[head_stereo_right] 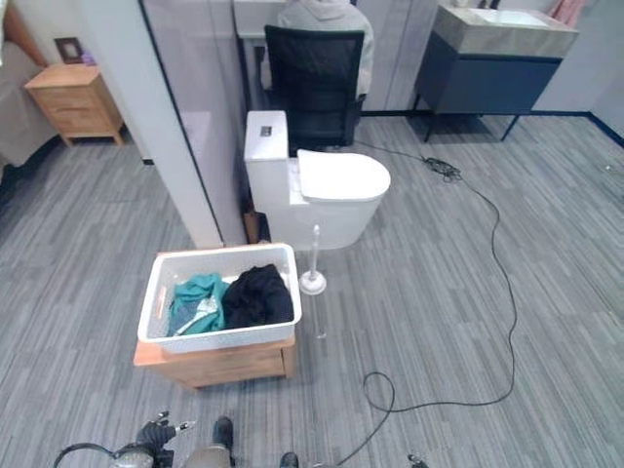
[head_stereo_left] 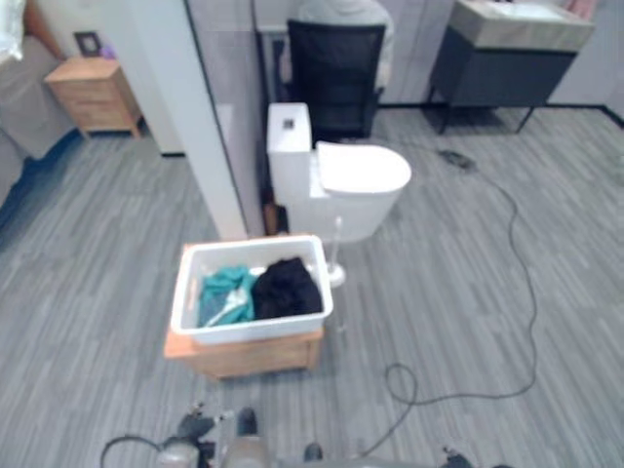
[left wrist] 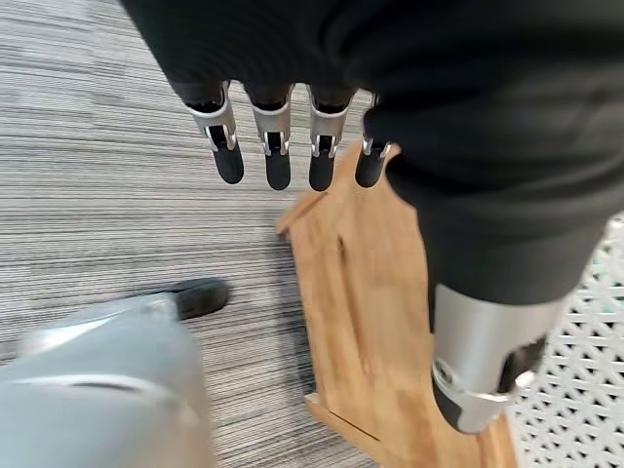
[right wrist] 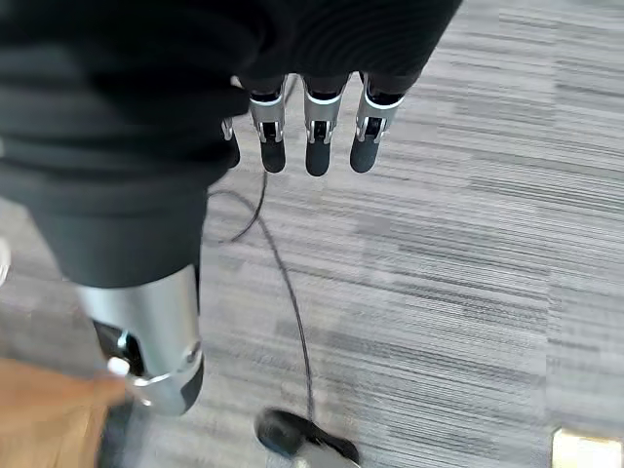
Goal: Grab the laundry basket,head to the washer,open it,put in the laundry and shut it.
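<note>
A white laundry basket point(head_stereo_left: 250, 331) sits on a low wooden stand point(head_stereo_left: 246, 355) on the grey floor straight ahead of me. Inside it lie a teal garment point(head_stereo_left: 222, 294) and a black garment point(head_stereo_left: 288, 287). My left hand point(left wrist: 278, 146) hangs with straight fingers just beside the wooden stand point(left wrist: 363, 292), and the basket's latticed wall point(left wrist: 577, 390) shows close by it. My right hand point(right wrist: 317, 136) hangs over bare floor with straight fingers and holds nothing.
A white toilet point(head_stereo_left: 336, 180) and a toilet brush point(head_stereo_left: 335, 269) stand right behind the basket. A partition wall point(head_stereo_left: 200, 117) rises at the left. A person sits in a black chair point(head_stereo_left: 336, 73). Farther off are a dark vanity point(head_stereo_left: 502, 63) and a wooden nightstand point(head_stereo_left: 95, 96).
</note>
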